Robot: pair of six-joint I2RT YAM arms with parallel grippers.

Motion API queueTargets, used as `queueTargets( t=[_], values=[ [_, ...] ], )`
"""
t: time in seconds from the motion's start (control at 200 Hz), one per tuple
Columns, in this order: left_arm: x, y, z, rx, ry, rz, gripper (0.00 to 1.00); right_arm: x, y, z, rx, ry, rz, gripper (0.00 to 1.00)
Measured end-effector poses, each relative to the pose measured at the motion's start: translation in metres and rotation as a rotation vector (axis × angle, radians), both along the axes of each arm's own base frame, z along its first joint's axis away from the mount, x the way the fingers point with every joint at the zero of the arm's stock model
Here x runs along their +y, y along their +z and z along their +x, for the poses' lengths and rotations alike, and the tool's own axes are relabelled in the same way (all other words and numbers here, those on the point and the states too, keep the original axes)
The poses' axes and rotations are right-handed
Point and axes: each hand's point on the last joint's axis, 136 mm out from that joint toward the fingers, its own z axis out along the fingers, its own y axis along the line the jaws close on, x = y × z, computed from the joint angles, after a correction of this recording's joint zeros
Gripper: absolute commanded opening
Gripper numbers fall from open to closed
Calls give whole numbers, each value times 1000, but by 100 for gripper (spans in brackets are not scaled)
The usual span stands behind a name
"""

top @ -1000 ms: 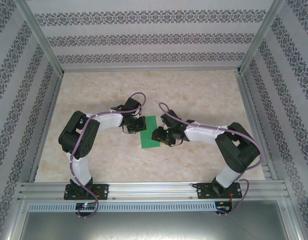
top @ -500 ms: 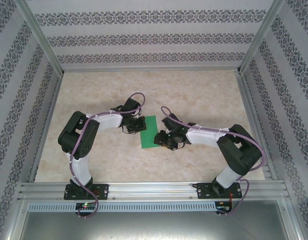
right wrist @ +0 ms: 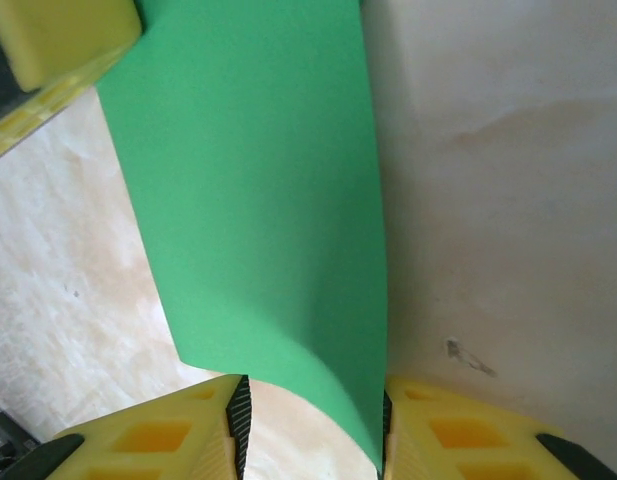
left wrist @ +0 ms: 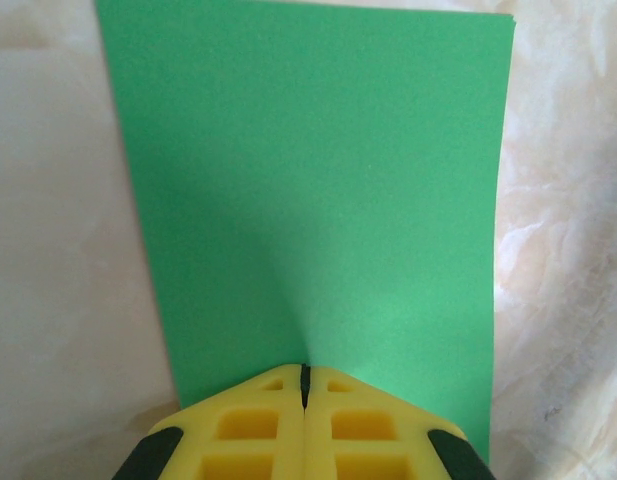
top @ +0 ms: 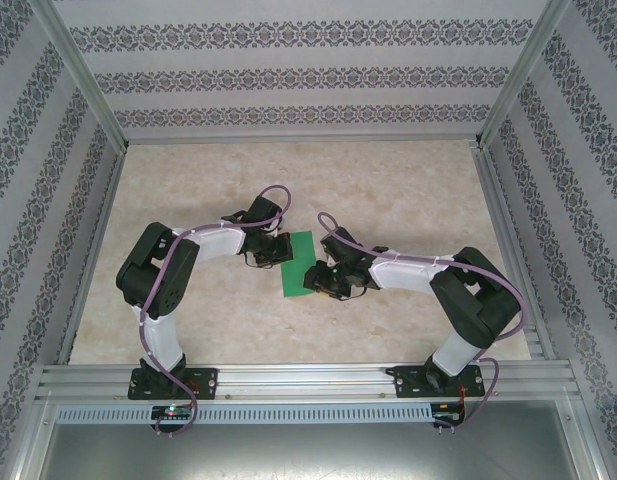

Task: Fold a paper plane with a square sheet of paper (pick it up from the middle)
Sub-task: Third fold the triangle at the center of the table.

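While the square sheet of paper (top: pixel 296 268) lies green and mostly flat on the bench (top: pixel 408 200) between the two sets of fingers, no pointed dart shape is visible, so the paper plane appears to be at an early stage. Seen from above, the sheet reads as an oblong rather than a square. Whether it is doubled over once or merely has one side raised cannot be told. No diagonal nose creases show on its upper face. Judged from this, the nose folds, the wing folds and the final creasing are all left to do.

Note the left fingers (left wrist: pixel 288 392): they are pressed together, tips meeting at the middle of the sheet's nearest edge. A faint ridge in the paper (left wrist: pixel 318 200) runs up to the seam between them, which suggests a pinch on that edge. Beyond the tips the sheet extends flat away from them.

Note the right fingers (right wrist: pixel 210 400): they are partly spread, standing on either side of the sheet's opposite end. The paper (right wrist: pixel 258 200) curls upward just ahead of the tips and enters the gap. Its long edge touches the inner pad of one finger, whereas the other finger stands apart from it, with bare bench between. Nothing is gripped here. At the far end of the sheet from these tips, a yellow finger of the left pair sits at the paper's edge.
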Motion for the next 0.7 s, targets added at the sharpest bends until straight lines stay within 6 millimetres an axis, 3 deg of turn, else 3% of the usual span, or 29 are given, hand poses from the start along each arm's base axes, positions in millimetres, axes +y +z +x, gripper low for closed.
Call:
queueTargets(
  t=[0.175,0.36,0.61,0.699],
  values=[
    [0,0,0,0,0,0,3,4,2,4,-17,-19,29,37],
    [0,0,0,-1,0,-1,3,3,-1,5,-8,-51,47,28],
    [-1,1,0,2,-2,-6,3,-7,-2,2,14,-102,48,23],
    [-1,1,0,2,-4,-9,3,-9,-1,3,16,-115,51,15]
  ],
)
